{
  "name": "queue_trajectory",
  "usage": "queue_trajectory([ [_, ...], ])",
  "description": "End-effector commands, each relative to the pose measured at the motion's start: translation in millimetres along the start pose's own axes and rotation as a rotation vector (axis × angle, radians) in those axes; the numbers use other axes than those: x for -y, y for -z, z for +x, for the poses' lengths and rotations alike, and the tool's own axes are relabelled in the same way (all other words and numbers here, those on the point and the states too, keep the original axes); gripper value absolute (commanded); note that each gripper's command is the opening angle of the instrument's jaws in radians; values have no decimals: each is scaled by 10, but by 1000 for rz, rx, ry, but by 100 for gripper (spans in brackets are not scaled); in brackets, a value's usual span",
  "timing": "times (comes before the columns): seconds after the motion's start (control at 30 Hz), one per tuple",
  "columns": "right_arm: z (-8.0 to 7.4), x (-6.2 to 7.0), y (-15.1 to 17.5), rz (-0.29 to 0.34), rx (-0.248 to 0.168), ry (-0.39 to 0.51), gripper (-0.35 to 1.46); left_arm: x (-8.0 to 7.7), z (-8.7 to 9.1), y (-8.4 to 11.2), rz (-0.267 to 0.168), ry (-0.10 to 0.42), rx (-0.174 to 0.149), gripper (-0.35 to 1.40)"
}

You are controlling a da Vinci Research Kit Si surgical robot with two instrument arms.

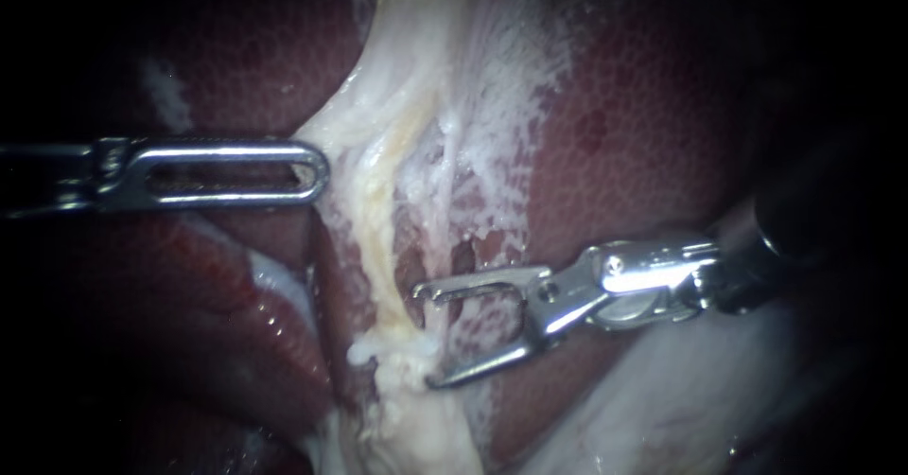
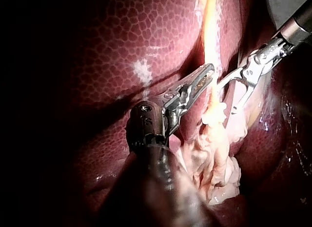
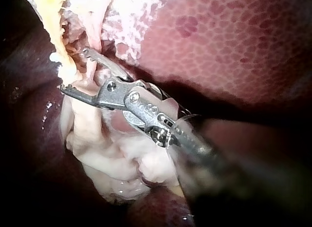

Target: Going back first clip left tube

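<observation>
A pale yellowish tube (image 1: 378, 238) runs down the middle between lobes of liver (image 1: 643, 106) and ends in a lumpy white mass (image 1: 402, 366). My right instrument (image 1: 430, 335) stands open, its two thin jaws reaching the tube's right edge just above that mass; a white clip sits across the tube's lower end. In the right wrist view the open jaws of the right instrument (image 3: 73, 71) reach the tube (image 3: 80, 114) from the right. My left instrument (image 1: 317, 172) is shut, its slotted tip gripping the edge of the white tissue higher up; in the left wrist view the left instrument (image 2: 207, 71) touches the tube (image 2: 210, 36).
Frayed white tissue (image 1: 492, 78) spreads over the liver right of the tube. A smooth pale bulge (image 1: 681, 399) lies under the right shaft. Dark red liver (image 1: 236, 314) fills the lower left. In the left wrist view the right instrument (image 2: 226, 97) sits just beyond the tube.
</observation>
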Motion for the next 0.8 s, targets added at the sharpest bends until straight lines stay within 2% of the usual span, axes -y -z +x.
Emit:
queue_trajectory([
  [0.03, 2, 1, 4, 1, -1, -3, 60, 0, 0, 0, 0, 0, 0, -35],
  [0.13, 11, 0, 20, 3, -5, -11, 60, -1, 0, 0, 0, 0, 0, -35],
  [0.37, 34, -5, 59, -25, -18, 43, 60, -3, 1, 0, 1, 0, 0, -35],
  [0.6, 45, -8, 90, -47, -24, 92, 60, -4, 2, 0, 1, -1, -1, -35],
  [0.8, 50, -4, 118, -66, -26, 125, 60, -5, 3, 0, 1, -1, -1, -35],
])
